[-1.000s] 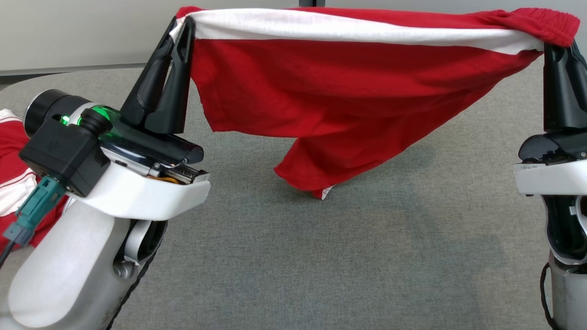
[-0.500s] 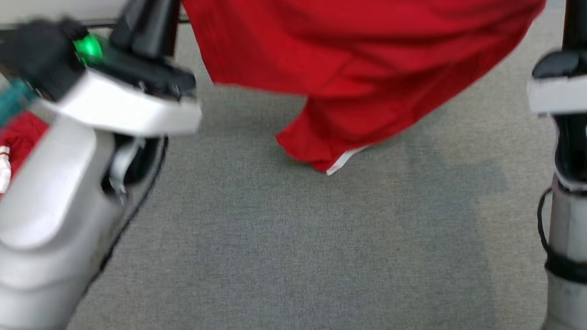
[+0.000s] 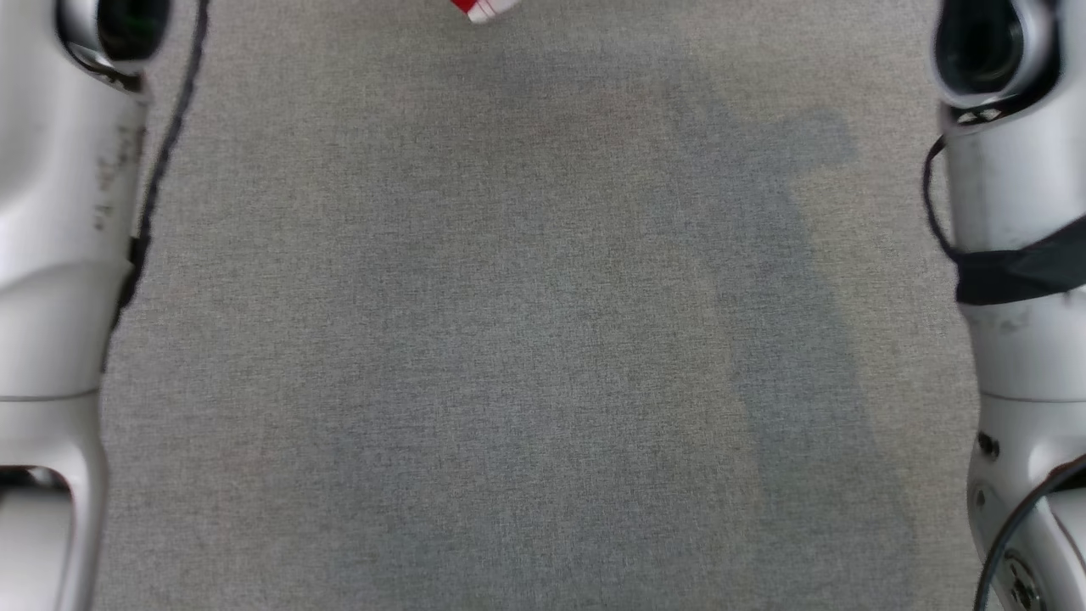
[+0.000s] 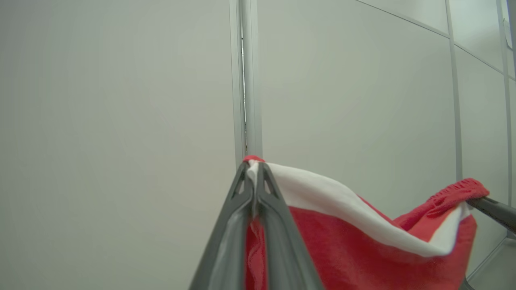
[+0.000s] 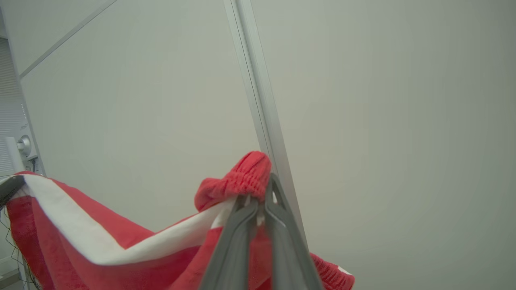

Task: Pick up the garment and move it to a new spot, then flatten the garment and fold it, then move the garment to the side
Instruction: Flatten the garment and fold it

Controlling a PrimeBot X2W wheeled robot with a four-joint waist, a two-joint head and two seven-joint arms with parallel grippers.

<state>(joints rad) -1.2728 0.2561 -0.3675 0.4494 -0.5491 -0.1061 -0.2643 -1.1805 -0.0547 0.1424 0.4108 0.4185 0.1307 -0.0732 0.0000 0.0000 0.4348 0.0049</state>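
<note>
While both grippers pinch the garment point(image 4: 363, 245) up in the air, the pickup looks done and little else. The left gripper point(image 4: 254, 183) is clamped tight on a corner of the white-banded edge. The right gripper point(image 5: 261, 203) is clamped just as tight on the bunched elastic waistband at the other end. The red cloth hangs stretched between them in front of a pale wall point(image 4: 121, 121). Its lowest tip point(image 3: 484, 8) shows at the top edge of the head view, over the grey table point(image 3: 543, 339), with a pale forearm point(image 3: 51, 255) at each side. Whether that tip touches the table cannot be told. The carry to a new spot seems under way. Laying down, flattening, folding and setting aside are not yet done.
</note>
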